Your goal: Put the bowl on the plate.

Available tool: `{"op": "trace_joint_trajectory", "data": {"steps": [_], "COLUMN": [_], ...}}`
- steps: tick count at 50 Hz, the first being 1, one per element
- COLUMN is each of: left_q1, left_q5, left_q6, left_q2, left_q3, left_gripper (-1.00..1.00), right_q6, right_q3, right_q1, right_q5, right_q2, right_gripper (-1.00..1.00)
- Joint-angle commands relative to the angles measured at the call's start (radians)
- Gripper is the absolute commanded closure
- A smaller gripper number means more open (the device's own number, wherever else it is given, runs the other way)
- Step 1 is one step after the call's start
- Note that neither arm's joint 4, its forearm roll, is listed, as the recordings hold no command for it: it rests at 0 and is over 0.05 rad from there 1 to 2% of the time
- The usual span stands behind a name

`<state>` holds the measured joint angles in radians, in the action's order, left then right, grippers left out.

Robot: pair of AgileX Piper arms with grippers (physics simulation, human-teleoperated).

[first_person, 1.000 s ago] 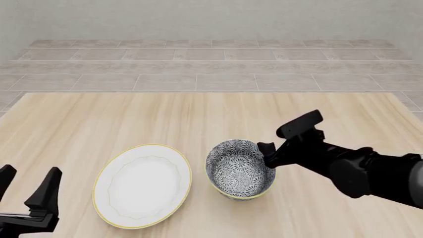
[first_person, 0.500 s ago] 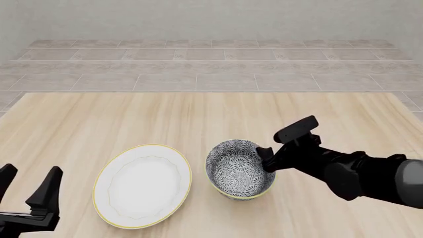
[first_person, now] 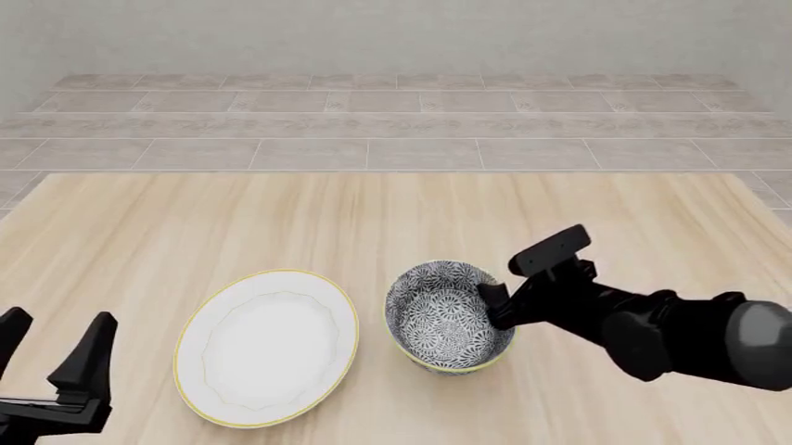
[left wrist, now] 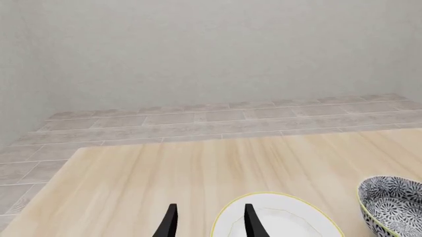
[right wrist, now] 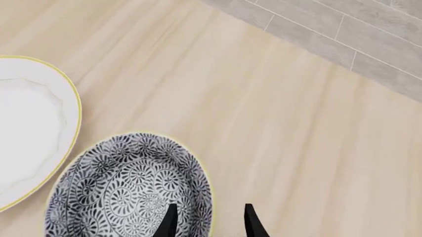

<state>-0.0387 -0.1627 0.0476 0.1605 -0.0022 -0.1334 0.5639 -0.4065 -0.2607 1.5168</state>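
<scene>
While the bowl [first_person: 450, 316] sits just beside the plate [first_person: 267, 347], at its 3 o'clock, the right gripper [right wrist: 207, 222] straddles the bowl's rim, jaws spread, and should seat deeper before pinching.

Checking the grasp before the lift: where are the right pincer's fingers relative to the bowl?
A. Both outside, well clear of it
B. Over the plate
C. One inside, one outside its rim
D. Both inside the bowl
C: in the right wrist view the right pincer straddles the bowl rim, one finger over the patterned inside, one over the table.
</scene>
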Motion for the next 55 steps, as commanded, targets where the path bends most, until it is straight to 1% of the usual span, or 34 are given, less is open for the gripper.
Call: {"op": "trace_joint_trajectory", "data": {"steps": [1, 27, 55], "left_q1": [-0.001, 0.001, 0.0], "left_q5": [-0.001, 0.019, 0.014], "left_q6": [0.001, 0.001, 0.0], "left_q2": [0.0, -0.02, -0.012], "left_q3": [0.0, -0.001, -0.002], "left_gripper": [-1.0, -1.0, -1.0], "right_q6": [0.002, 0.002, 0.005], "right_q3": [-0.002, -0.001, 0.006], "right_q1": [-0.002, -0.008, -0.015], "right_q5": [-0.013, -0.015, -0.02], "right_q2": [0.018, 0.034, 0.063], "right_gripper": [-1.0, -1.0, -1.0]}}
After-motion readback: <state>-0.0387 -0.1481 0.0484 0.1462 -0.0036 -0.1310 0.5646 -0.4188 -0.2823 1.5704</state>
